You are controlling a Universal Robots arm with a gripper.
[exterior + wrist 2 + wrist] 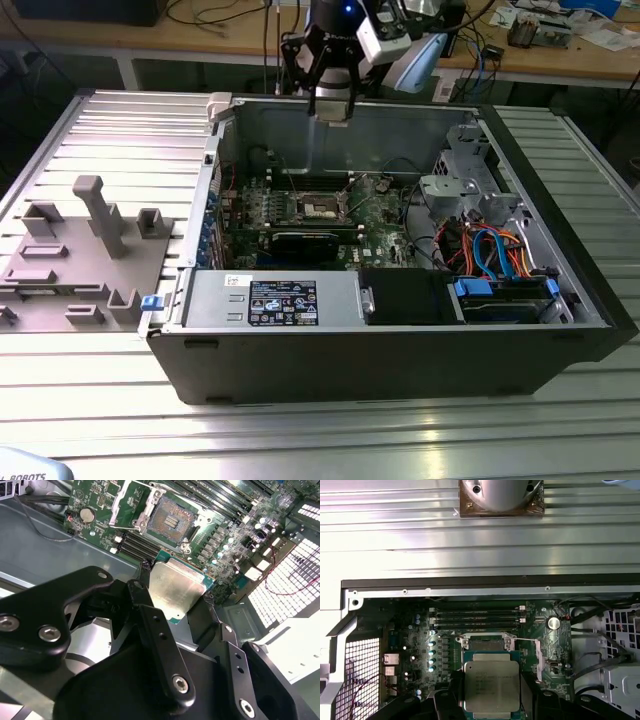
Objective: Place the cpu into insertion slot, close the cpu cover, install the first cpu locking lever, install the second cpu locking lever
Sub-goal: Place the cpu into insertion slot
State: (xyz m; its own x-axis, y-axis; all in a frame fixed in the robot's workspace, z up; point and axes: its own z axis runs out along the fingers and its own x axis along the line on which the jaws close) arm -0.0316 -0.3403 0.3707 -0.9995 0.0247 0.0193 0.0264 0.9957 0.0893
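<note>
My gripper (176, 587) is shut on the cpu (172, 592), a flat square chip with a dull silver top, its black fingers (150, 615) pressing on two opposite edges. In the first wrist view the cpu (491, 684) hangs above the green motherboard (410, 645) and covers part of the insertion slot (485, 642). The insertion slot (170, 522) shows its dark centre uncovered, with the cpu cover (127, 502) swung open beside it. In the exterior view the gripper (332, 108) is high over the back wall of the open computer case, well above the insertion slot (325, 207).
Long memory slots (477, 615) run beside the socket. A black card (305, 243) lies in front of it, then a grey power supply (275, 300). A drive cage with blue cables (490, 255) fills the case's right. A grey fixture (90, 240) stands outside on the left.
</note>
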